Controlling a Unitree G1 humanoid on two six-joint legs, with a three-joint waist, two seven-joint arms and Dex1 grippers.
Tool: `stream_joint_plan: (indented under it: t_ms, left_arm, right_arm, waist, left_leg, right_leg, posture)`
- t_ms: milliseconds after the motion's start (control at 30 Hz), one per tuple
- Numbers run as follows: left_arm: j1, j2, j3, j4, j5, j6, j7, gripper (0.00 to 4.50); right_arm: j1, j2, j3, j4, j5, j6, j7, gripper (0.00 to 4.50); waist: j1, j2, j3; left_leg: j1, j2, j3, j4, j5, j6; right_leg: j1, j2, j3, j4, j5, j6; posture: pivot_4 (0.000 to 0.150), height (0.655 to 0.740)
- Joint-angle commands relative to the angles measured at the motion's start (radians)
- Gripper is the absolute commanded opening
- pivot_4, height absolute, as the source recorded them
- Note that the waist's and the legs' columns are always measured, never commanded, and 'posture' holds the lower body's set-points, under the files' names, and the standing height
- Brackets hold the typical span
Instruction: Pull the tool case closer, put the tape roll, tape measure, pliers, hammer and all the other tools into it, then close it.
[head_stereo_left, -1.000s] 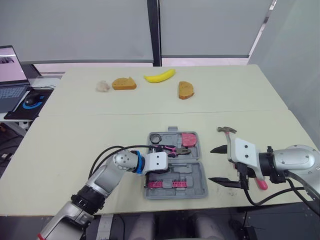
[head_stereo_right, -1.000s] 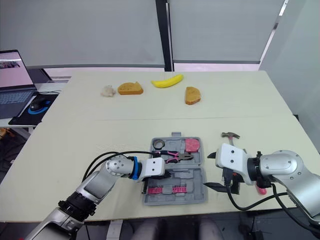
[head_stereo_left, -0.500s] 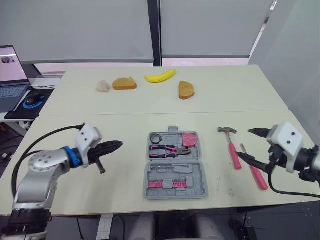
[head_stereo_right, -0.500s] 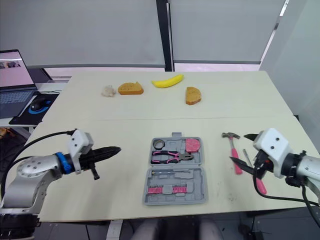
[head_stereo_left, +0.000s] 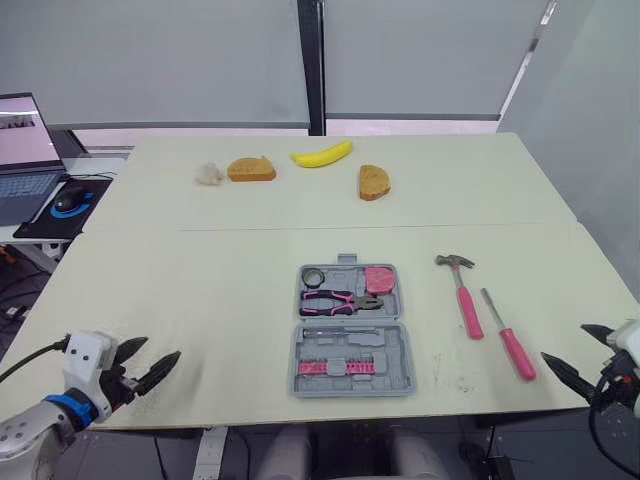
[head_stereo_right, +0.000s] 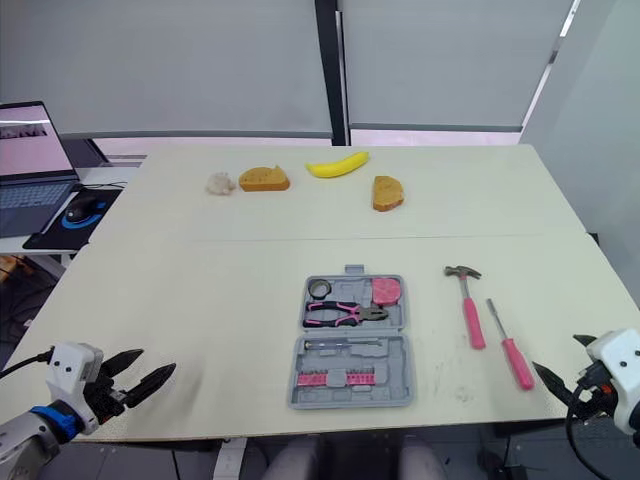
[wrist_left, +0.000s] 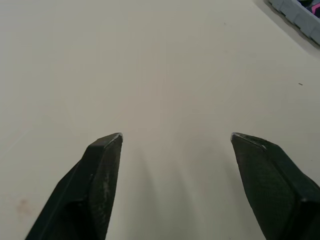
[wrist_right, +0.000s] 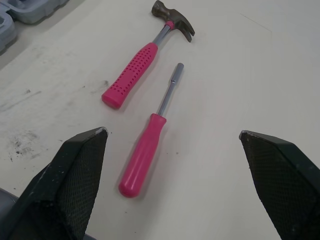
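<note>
The grey tool case lies open in the middle of the table's front half. Its far half holds the tape roll, the pink tape measure and the pliers; its near half holds a row of pink bits. To the right of the case, the pink-handled hammer and a pink screwdriver lie on the table. My left gripper is open and empty over bare table at the front left, far from the case. At the front right edge my right gripper is open, just short of the screwdriver and hammer.
Along the far side lie a banana, two pieces of bread and a small white lump. A laptop and a mouse sit on a side desk at the left.
My left gripper left the pliers in the case, drew back to the front left and opened. My right arm pulled back from beside the case to the front right edge, still open.
</note>
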Motion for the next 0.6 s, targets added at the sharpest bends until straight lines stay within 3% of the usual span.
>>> stream_joint_plan:
  t_ms: [33, 267, 533, 600]
  left_arm:
    - [0.024, -0.002, 0.039, -0.019, -0.025, -0.024, 0.006, 4.48]
    - [0.016, 0.021, -0.003, -0.079, -0.035, -0.041, -0.023, 4.48]
    - [-0.179, 0.053, -0.150, -0.227, -0.077, 0.072, -0.053, 4.48]
    - [-0.270, 0.058, -0.224, -0.255, -0.077, 0.100, -0.065, 4.48]
  right_arm:
    - [0.006, -0.020, -0.035, -0.002, 0.015, -0.025, 0.025, 4.50]
    - [-0.055, -0.068, -0.007, -0.024, 0.054, 0.040, 0.039, 4.50]
    - [-0.209, -0.135, 0.120, -0.151, 0.122, 0.241, -0.019, 4.50]
    - [-0.308, -0.118, 0.192, -0.182, 0.121, 0.330, -0.108, 4.50]
  waist:
    - [0.000, 0.000, 0.000]
    - [0.000, 0.000, -0.001]
    - [0.007, 0.000, -0.001]
    - [0.006, 0.000, -0.001]
  left_leg:
    - [0.000, 0.000, 0.000, 0.000, 0.000, 0.000]
    - [0.000, 0.000, 0.000, 0.000, 0.000, 0.000]
    - [-0.001, 0.000, 0.000, 0.000, 0.000, 0.000]
    - [-0.002, -0.001, 0.000, 0.000, 0.000, 0.000]
  right_leg:
    - [0.000, 0.000, 0.000, 0.000, 0.000, 0.000]
    - [0.000, 0.000, 0.000, 0.000, 0.000, 0.000]
    - [0.000, 0.000, -0.001, 0.000, 0.000, 0.000]
    - [-0.001, 0.000, 0.000, 0.000, 0.000, 0.000]
  posture:
    - [0.150, 0.7400]
    - [0.150, 0.7400]
    - [0.150, 0.7400]
    - [0.150, 0.7400]
